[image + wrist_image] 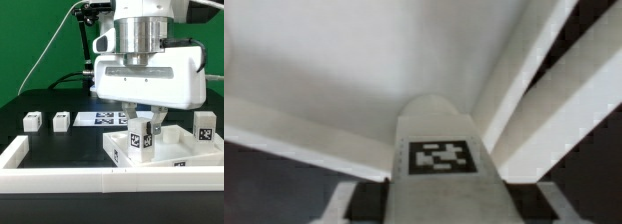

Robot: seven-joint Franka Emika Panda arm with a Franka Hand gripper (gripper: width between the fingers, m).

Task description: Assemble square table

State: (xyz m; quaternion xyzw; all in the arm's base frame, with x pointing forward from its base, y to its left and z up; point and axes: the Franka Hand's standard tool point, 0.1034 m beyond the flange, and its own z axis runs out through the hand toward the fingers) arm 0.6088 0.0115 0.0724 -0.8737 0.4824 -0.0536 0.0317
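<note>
My gripper (141,124) is shut on a small white leg (144,137) with black-and-white tags, holding it upright over the near left part of the white square tabletop (183,150). In the wrist view the leg (441,140) runs out from between the fingers (370,200), its tag facing the camera, with the tabletop's inner surface (349,60) and raised edge behind it. Whether the leg's end touches the slab is hidden. Another leg (205,127) stands upright at the slab's corner on the exterior view's right.
Two loose legs (32,120) (62,120) lie on the black table at the exterior view's left. The marker board (103,118) lies flat behind the gripper. A long low white border wall (60,178) runs along the front and left.
</note>
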